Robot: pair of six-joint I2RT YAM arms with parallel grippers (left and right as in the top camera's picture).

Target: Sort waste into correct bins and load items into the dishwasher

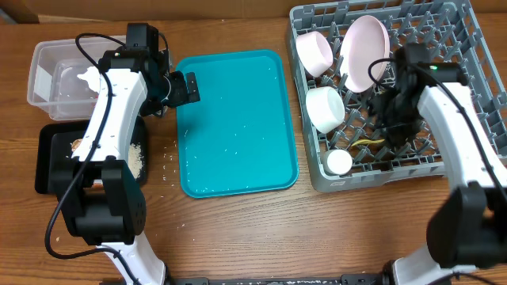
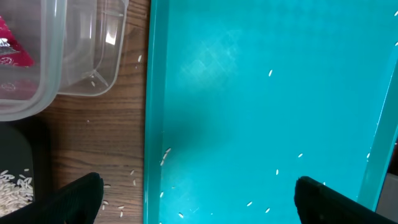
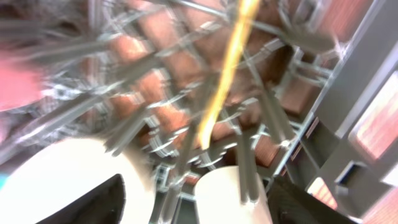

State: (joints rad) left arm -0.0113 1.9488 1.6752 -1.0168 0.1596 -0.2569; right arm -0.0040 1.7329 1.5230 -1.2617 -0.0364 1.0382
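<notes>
Over the left edge of the teal tray (image 2: 261, 93), the left gripper (image 2: 196, 190) hangs with its jaws spread wide and nothing between them. A few loose grains dot the tray surface below it. To the gripper's left, past a strip of wooden table (image 2: 99, 143), sits the clear tub (image 2: 53, 93) with a red wrapper (image 2: 12, 50) inside. In front of the tub, the black tray (image 1: 49, 170) holds a patch of rice (image 2: 12, 190) and a small brown lump (image 1: 77, 145), partly hidden by the arm.

On the other side of the teal tray, the right gripper (image 3: 196, 186) is above the grey dish rack (image 1: 463, 47), jaws parted and holding nothing. That wrist view is blurred. The yellow spoon (image 3: 227, 68) lies among the pegs just beyond the fingertips (image 3: 93, 199), apart from them. A white cup (image 1: 339, 162) stands near the rack's front edge. A white bowl (image 1: 325, 107), a pink bowl (image 1: 314, 51) and a pink plate (image 1: 364, 51) lean in the rack's left half.
</notes>
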